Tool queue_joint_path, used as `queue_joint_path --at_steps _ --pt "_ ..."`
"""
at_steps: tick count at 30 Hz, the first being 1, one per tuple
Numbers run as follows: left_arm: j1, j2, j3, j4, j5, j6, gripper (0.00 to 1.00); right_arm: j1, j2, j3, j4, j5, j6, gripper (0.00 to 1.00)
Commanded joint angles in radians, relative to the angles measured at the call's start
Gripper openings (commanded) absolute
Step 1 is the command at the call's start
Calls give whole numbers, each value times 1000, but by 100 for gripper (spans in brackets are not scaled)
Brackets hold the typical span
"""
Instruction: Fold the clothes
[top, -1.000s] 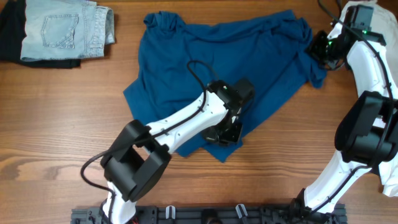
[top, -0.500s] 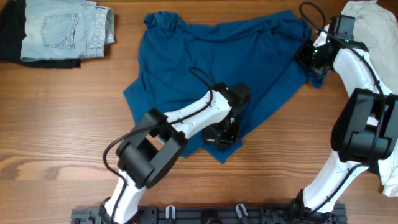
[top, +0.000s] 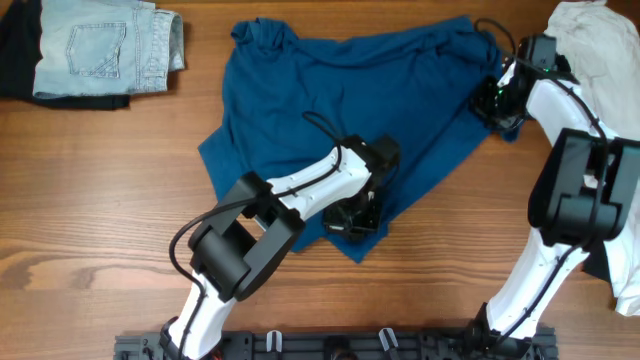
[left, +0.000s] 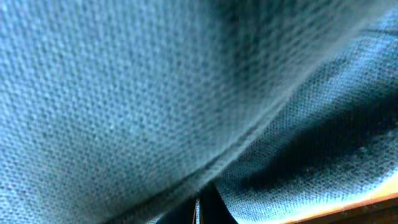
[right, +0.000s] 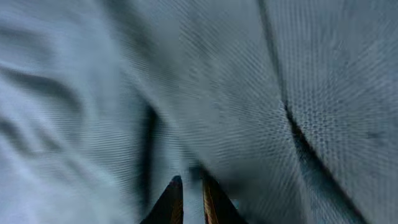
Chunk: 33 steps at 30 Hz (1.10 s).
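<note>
Lying spread and rumpled on brown wooden table (top: 90, 200), from centre reaching toward 12 and 2 o'clock: large deep-blue soft cloth top (top: 340, 100) with sleeves.

Pinching the lower hem at 6 o'clock of that cloth: left gripper (top: 352, 218), jaws pressed together on the fold.

Nipping the edge at 3 o'clock of it: right gripper (top: 493, 100), jaws narrow with cloth between.

Sitting folded at 10 o'clock of the table: pale blue denim piece (top: 105, 45), overlapping a black cloth (top: 15, 60) running off the frame.

Being cut off at 2 o'clock: crumpled white garment (top: 600, 50).

Nearly filling both wrist views, blurring close to the lens: blue weave, fingertips barely showing at the bottom edge.
</note>
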Motion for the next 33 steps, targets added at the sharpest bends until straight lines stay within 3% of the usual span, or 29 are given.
queue_joint_path --at_steps 1,5,10,16,24,33 --pt "-7 16 -97 -1 11 -40 4 1 37 -10 -15 86 28 12" --pt "-7 16 -143 -2 29 -40 4 0 60 -10 -53 182 40 12" --pt "6 15 -144 -47 27 -40 4 0 60 -11 -119 235 72 4" --pt "61 13 -144 -175 -63 -50 4 0 56 -10 -246 232 119 4" --pt "216 -6 -145 -250 -183 -82 4 0 28 -10 -478 323 223 4" --pt "454 -61 -145 -259 -285 -100 4 14 -6 -16 -605 312 276 4"
